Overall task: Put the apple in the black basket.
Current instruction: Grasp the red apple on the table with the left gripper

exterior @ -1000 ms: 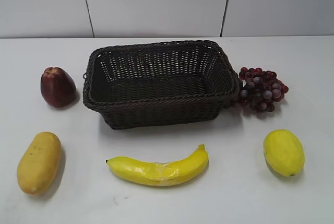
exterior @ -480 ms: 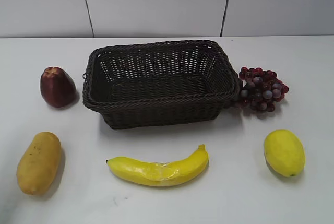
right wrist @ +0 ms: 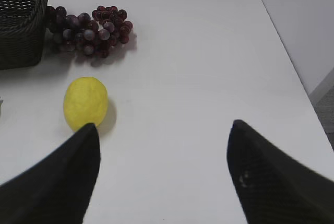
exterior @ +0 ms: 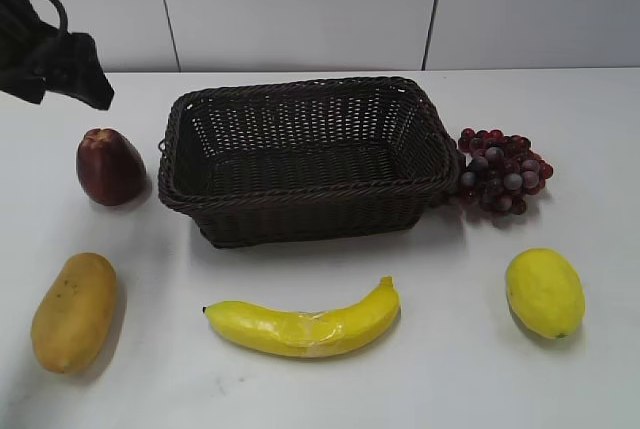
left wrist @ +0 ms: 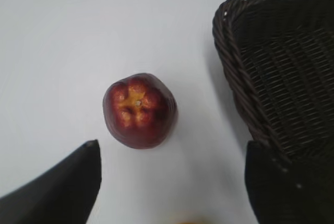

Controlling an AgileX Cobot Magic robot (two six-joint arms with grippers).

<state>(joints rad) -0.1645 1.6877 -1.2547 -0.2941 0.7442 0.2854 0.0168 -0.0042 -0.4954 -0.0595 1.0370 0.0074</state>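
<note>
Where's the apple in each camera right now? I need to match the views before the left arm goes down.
Exterior view: apple at left, on the table beside the black basket.
Left wrist view: apple near centre, ahead of the open left gripper.
Right wrist view: not in it.
Shared landmark: the black basket's braided rim.

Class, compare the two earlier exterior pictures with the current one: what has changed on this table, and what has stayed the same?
The left arm has entered at the top left corner, above the apple. Nothing has been grasped. The apple, black basket, grapes, banana, lemon and mango have not moved.
</note>
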